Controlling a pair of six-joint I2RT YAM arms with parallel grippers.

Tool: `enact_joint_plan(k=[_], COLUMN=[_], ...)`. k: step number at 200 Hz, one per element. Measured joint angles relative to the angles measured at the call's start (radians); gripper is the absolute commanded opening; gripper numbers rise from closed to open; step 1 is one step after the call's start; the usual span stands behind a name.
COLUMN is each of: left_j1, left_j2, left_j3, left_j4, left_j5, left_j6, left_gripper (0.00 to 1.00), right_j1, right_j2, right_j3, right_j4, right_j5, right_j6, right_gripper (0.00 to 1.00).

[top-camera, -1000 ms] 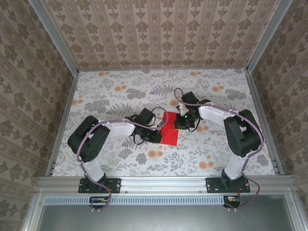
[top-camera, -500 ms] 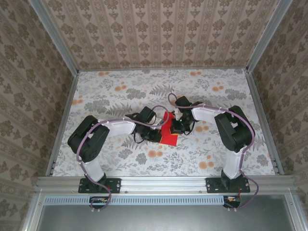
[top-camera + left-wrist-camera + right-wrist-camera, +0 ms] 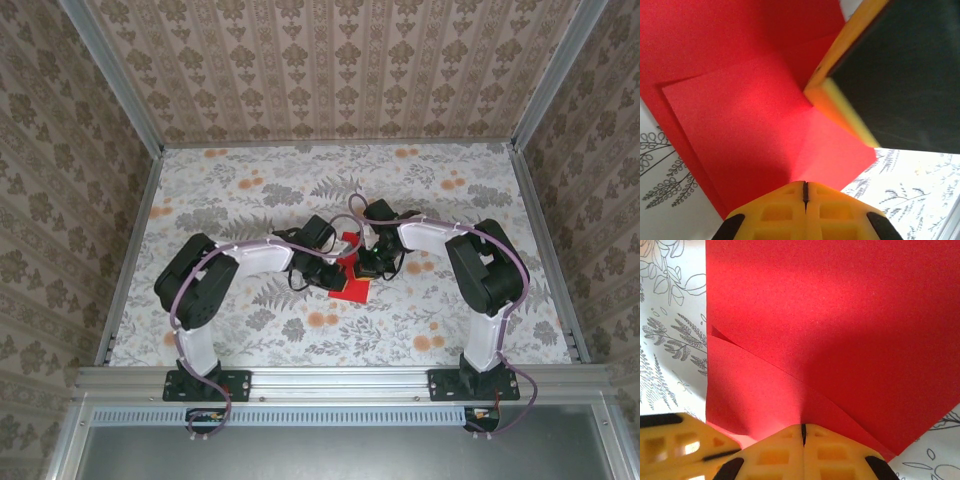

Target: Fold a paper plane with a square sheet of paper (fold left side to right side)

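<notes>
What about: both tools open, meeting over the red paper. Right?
No, shut: the wrist views show the left tool and right tool with jaws pressed together. They do meet over the red paper.

over the last second both arms have closed in on the square sheet of paper. first the right arm swung leftward: its elbow pulled in from the right side of the table, and the right end effector slid from the sheet's right edge onto the sheet. then the left arm followed, its elbow shifting right and its wrist moving up and rightward, carrying the left end effector from the sheet's left edge towards the middle. the two end effectors, apart before, are now just beside each other. far less red shows from above: the broad patch has shrunk to a small piece at the near edge and a sliver behind the wrists.
</notes>
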Motion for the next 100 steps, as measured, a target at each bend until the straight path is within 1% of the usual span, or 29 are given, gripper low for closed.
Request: enact_joint_plan(k=[71, 100], left_j1=[0.002, 0.013], left_j2=[0.020, 0.007], left_j3=[0.006, -0.028], left_j4=[0.001, 0.041], left_j5=[-0.003, 0.012], left_j6=[0.000, -0.002], left_gripper=[0.01, 0.01], right_j1=[0.000, -0.003], right_j2=[0.001, 0.006], right_j3=[0.003, 0.011], right_j4=[-0.004, -0.015], right_j5=[0.002, 0.003], right_j6=[-0.003, -0.003], right_gripper=[0.00, 0.00])
